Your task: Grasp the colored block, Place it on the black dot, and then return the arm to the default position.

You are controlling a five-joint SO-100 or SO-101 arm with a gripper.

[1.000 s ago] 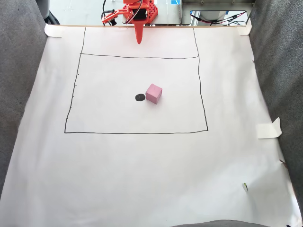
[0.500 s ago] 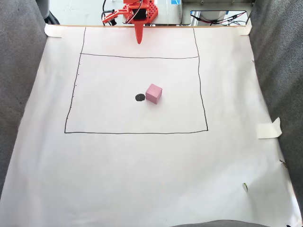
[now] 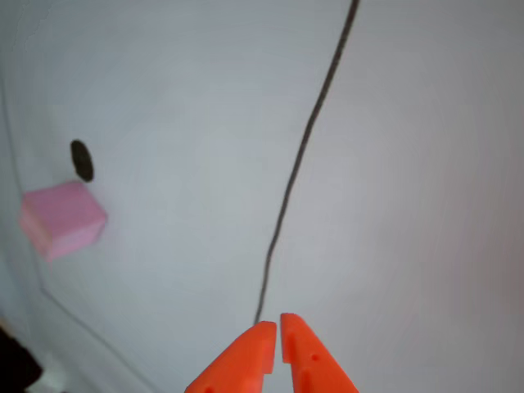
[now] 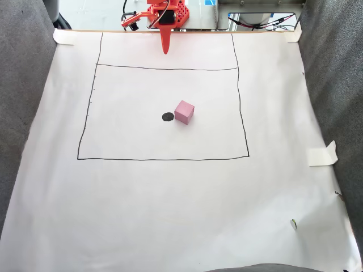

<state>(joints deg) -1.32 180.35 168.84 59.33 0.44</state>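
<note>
One sheet of white paper [image 4: 170, 215] covered the table in the fixed view, with a hand-drawn black rectangle [image 4: 164, 159] on it. Inside that outline the colored block [image 4: 184, 112] sat just right of the black dot [image 4: 167, 117], beside it rather than on it. Farther back, at the paper's far edge, the orange gripper [image 4: 165, 50] pointed down, fingers closed together and holding nothing.

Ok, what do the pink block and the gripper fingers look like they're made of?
The pink block looks like matte foam, soft-edged with no shine, though the texture is blurred. The gripper fingers look like hard orange plastic: smooth and pointed.
</note>
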